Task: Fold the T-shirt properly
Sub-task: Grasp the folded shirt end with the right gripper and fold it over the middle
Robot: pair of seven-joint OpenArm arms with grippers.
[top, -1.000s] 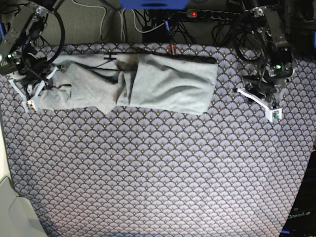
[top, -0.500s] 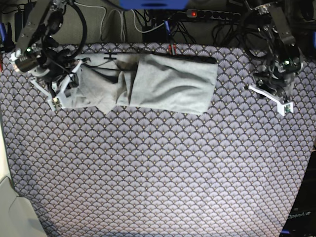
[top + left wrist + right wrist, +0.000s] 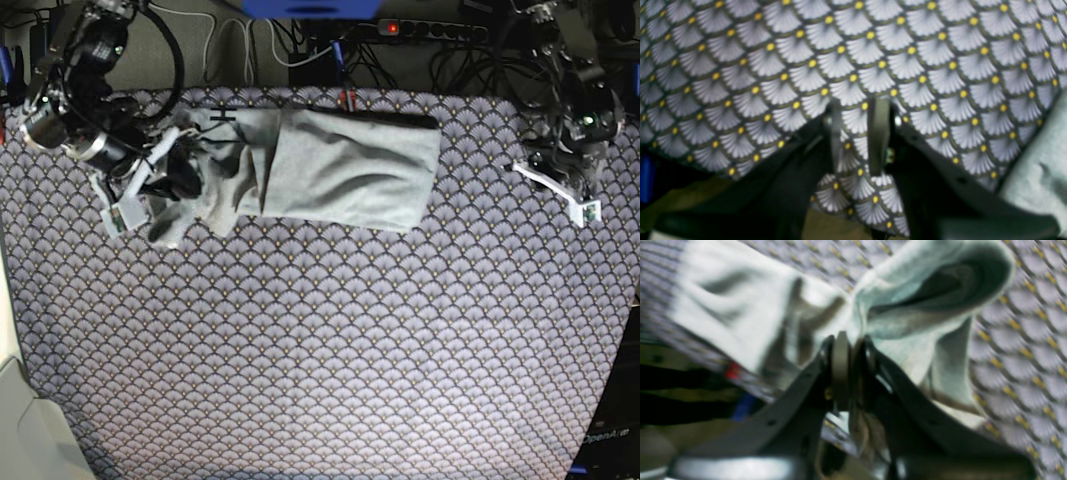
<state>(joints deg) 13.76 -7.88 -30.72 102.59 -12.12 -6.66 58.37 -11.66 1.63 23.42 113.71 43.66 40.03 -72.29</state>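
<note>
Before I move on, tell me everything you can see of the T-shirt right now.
The T-shirt is light grey, soft cotton-looking cloth, plain on the side showing but for a small dark mark near the far edge, folded into a long band along the far edge of the fan-patterned tablecloth. Its right-arm end is bunched and lifted: the right claw is shut on a fold there, fabric ballooning beyond it. The left claw is clear of it.

Right wrist view smeared by blur, T-shirt (image 3: 913, 316) folds indistinct, cloth hiding the right gripper (image 3: 848, 350) pad tips, left wrist view cropping the T-shirt at its right edge, lettering unseen.
</note>
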